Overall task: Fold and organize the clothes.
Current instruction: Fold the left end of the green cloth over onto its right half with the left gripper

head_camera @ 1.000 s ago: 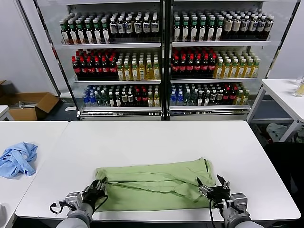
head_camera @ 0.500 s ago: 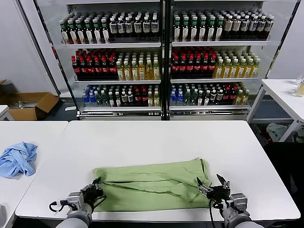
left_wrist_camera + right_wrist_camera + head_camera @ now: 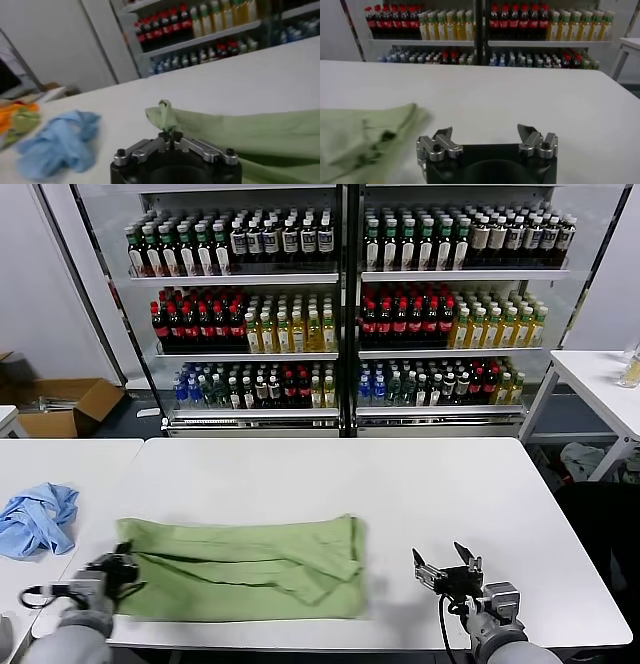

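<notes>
From the head view, the green shirt [image 3: 245, 569] lies in a long folded band along the near edge of the white table [image 3: 400, 484], left of centre, with the left gripper [image 3: 118, 569] at its far left end and the right gripper [image 3: 447, 572] hovering over bare table, well apart from the shirt's right edge. The blue garment [image 3: 38, 517] sits bunched on the neighbouring table to the left, and I'd leave it alone. So my read is the left arm is dragging or positioning the shirt sideways, and the trick is to keep the pull low and level so the band stays flat instead of bunching, and not to let the cloth slip off the near edge. In the left wrist view, the left gripper [image 3: 170, 137] is pinching a little peak of green fabric between closed fingers, with the shirt [image 3: 250, 135] trailing away behind it; that's a small bite, so a slow steady pull seems safer than a yank. In the right wrist view, the right gripper [image 3: 485, 140] is spread wide and holding nothing, with the shirt [image 3: 365, 135] off to one side. I'd bring it over to pin or grab the free end before the next fold.
</notes>
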`<control>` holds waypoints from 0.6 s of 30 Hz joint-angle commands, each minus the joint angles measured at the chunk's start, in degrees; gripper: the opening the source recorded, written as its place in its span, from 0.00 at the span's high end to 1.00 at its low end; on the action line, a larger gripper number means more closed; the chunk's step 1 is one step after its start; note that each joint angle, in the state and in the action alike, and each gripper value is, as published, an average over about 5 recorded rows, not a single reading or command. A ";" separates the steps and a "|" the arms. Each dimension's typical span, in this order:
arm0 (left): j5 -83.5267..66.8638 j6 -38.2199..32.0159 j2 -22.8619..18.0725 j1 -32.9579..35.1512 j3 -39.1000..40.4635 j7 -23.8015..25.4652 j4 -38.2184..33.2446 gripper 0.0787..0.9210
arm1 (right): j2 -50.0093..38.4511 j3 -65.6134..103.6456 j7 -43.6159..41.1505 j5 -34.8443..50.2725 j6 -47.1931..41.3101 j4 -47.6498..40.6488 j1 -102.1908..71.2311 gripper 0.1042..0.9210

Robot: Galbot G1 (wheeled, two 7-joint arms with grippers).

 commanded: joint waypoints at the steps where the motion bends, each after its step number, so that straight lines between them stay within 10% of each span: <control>1: -2.89 2.27 2.33 1.21 -6.40 2.07 -5.75 0.98 | -0.18 -0.29 0.11 0.06 -0.05 -0.19 0.92 0.12; 9: -17.47 2.21 -3.67 0.37 11.38 1.15 -17.97 0.98 | -0.18 0.10 0.20 -0.03 -0.07 0.02 0.42 0.12; 18: -18.54 2.13 -10.22 -4.67 20.89 1.20 -14.72 0.98 | 0.17 0.98 0.31 -0.20 -0.15 0.38 -0.26 0.12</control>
